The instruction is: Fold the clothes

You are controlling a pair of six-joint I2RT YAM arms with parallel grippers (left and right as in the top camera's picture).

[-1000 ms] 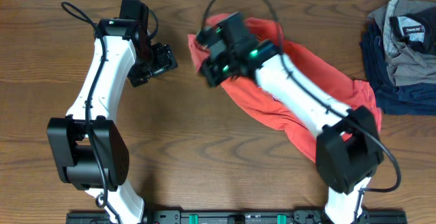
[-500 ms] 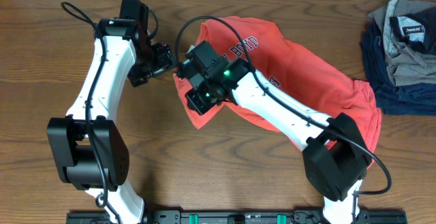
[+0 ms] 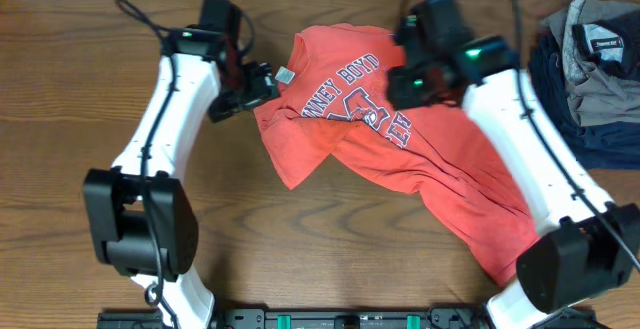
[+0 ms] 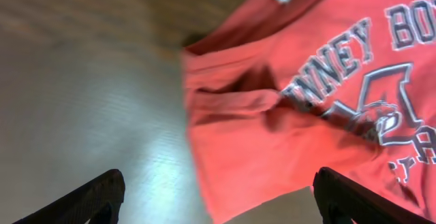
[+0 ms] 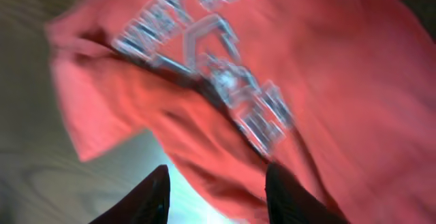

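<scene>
A pile (image 3: 588,69) lies right of the shirt (image 3: 400,164); the right arm (image 3: 530,159) crosses between. The left gripper (image 4: 218,186) hovers beside the collar (image 3: 290,69), fingers spread, empty. The right gripper (image 5: 218,186) hovers over the lettering (image 5: 225,81), fingers parted, empty.

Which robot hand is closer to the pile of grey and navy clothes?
Right. The right hand is above the red T-shirt, on the side toward the pile; the left hand is at the shirt's far edge.
</scene>
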